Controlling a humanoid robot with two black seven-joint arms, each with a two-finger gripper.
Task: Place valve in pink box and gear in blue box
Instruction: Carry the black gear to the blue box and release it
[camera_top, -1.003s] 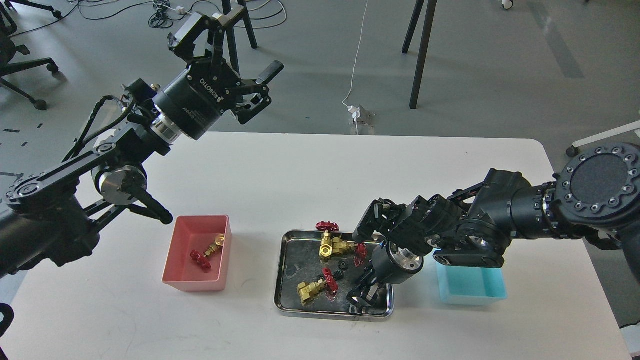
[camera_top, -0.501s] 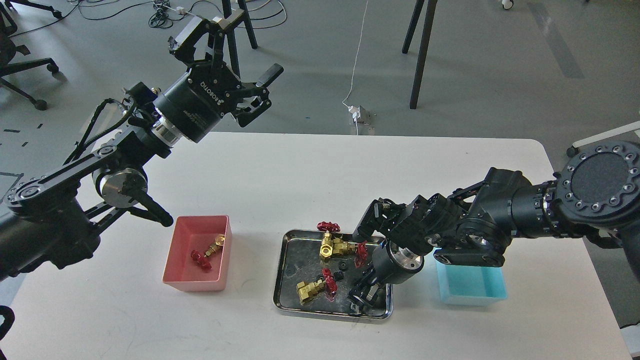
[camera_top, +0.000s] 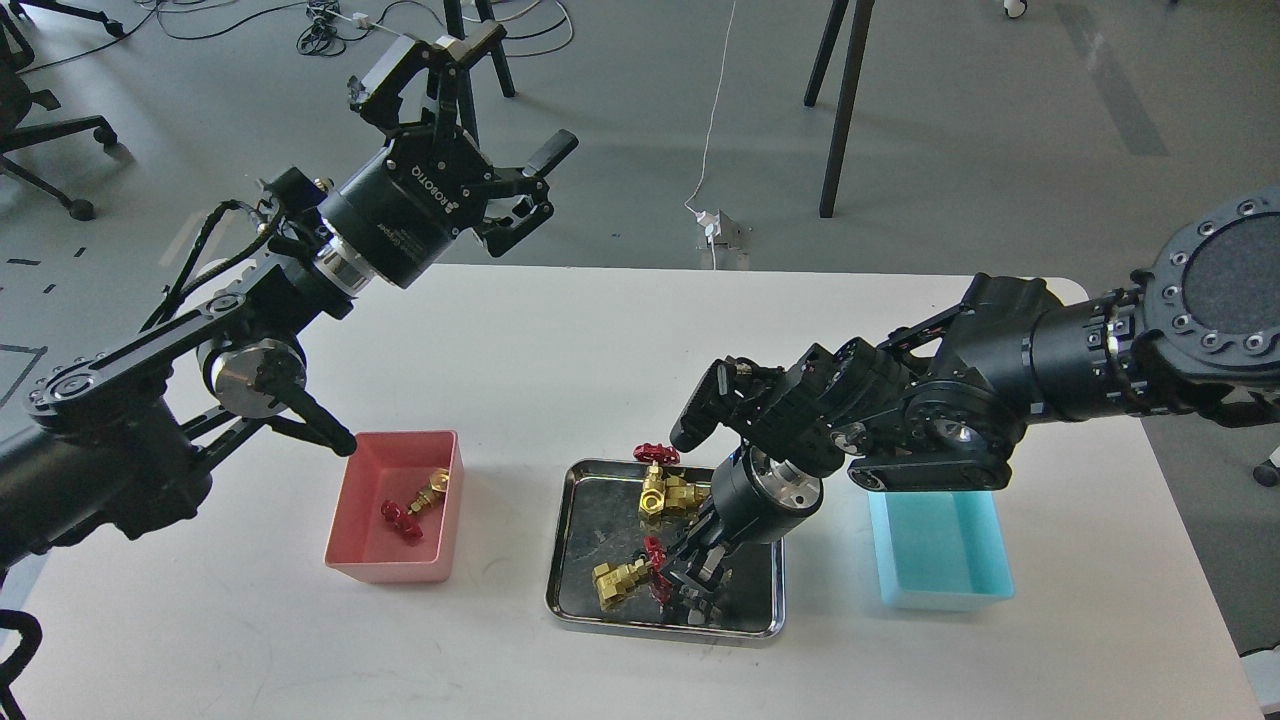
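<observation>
The pink box (camera_top: 386, 572) sits left of centre with one brass valve (camera_top: 414, 504) lying in it. The steel tray (camera_top: 592, 520) holds a brass valve (camera_top: 664, 491) with a red handwheel at its back, and another valve (camera_top: 622, 581) at its front. My right gripper (camera_top: 692, 580) points down into the tray, right beside the front valve's red handwheel. Its fingers are dark and I cannot tell them apart. No gear shows; the wrist covers the tray's middle. The blue box (camera_top: 940, 555) stands empty to the right. My left gripper (camera_top: 490, 100) is open and empty, high over the table's far left.
The white table (camera_top: 560, 340) has a rounded far edge. My right forearm (camera_top: 930, 430) hangs over the blue box's far end. My left arm (camera_top: 150, 400) crosses above the table's left side, close to the pink box. Chair legs and cables lie on the floor behind.
My right gripper has moved left and away from the tray's front right corner to beside the front valve; the arm rose. The black gears seen earlier are now covered. My left gripper shifted slightly right.
</observation>
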